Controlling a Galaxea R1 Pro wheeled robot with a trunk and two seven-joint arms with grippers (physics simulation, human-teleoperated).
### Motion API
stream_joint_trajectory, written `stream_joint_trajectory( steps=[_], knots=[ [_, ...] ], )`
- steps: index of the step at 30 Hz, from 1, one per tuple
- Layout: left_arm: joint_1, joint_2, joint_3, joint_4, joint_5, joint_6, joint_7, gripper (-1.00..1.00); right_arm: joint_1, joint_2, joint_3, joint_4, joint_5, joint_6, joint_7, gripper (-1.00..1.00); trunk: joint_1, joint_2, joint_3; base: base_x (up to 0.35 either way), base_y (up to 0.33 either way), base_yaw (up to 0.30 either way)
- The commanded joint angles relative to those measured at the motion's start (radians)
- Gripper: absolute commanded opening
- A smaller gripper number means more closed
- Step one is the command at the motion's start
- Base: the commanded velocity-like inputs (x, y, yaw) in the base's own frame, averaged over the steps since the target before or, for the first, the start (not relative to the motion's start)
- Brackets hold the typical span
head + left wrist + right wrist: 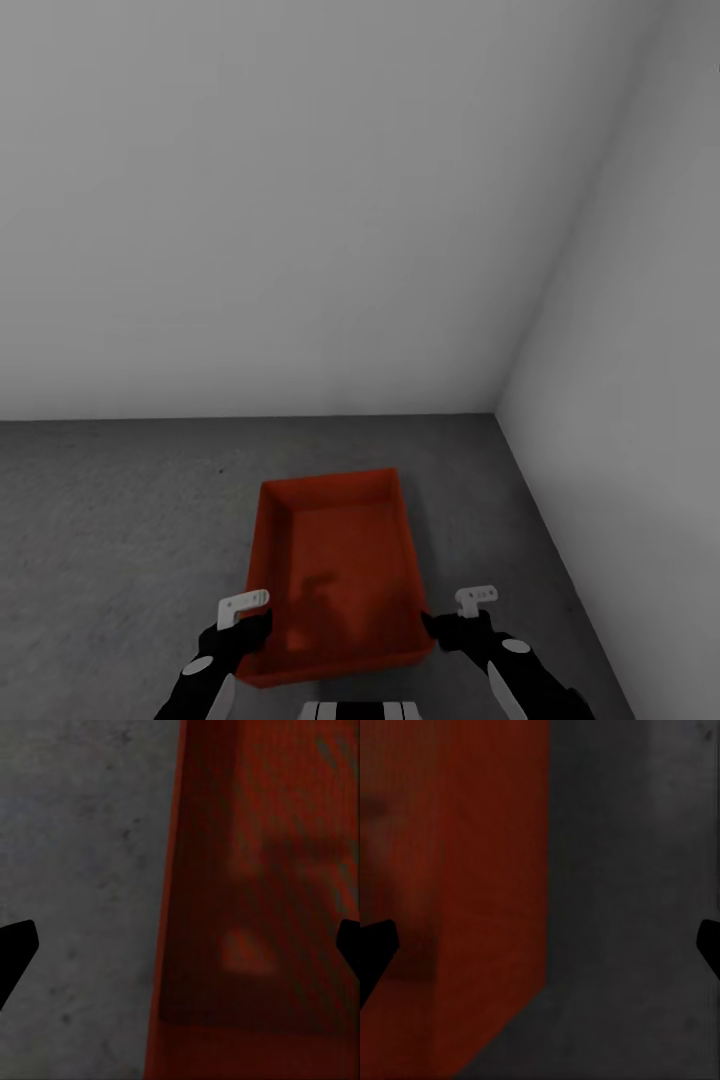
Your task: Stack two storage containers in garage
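Note:
One orange-red storage container (340, 560) lies open side up on the dark grey garage floor (120, 520), close in front of me near a corner of the room. My left gripper (248, 628) is at its near left wall and my right gripper (447, 628) at its near right wall. In the left wrist view the container's left wall (176, 870) runs between the wide-apart black fingers of the left gripper (180, 952). The right wrist view shows the right gripper (540, 952) just as open over the container's right edge (510, 870). Neither gripper is clamped on it.
Plain white walls stand ahead (280, 200) and to the right (640, 350), meeting in a corner (498, 405) just beyond the container. Bare concrete floor (75, 832) stretches to the left; a narrower strip of floor (630, 907) lies between the container and the right wall.

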Motion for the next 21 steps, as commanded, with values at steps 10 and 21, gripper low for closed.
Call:
stream_joint_trajectory(
  steps=[10, 21],
  knots=[
    [0.000, -0.001, 0.001, -0.002, 0.011, 0.005, 0.002, 1.00, 0.000, 0.000, 0.002, -0.001, -0.005, 0.004, 0.001, 1.00, -0.039, 0.070, 0.031, 0.000, 0.000, 0.000],
    [0.000, 0.005, 0.015, 0.022, 0.010, 0.002, 0.002, 1.00, 0.000, 0.000, 0.002, -0.001, -0.007, 0.004, 0.001, 1.00, -0.081, 0.147, 0.065, 0.000, 0.000, 0.000]
  ],
)
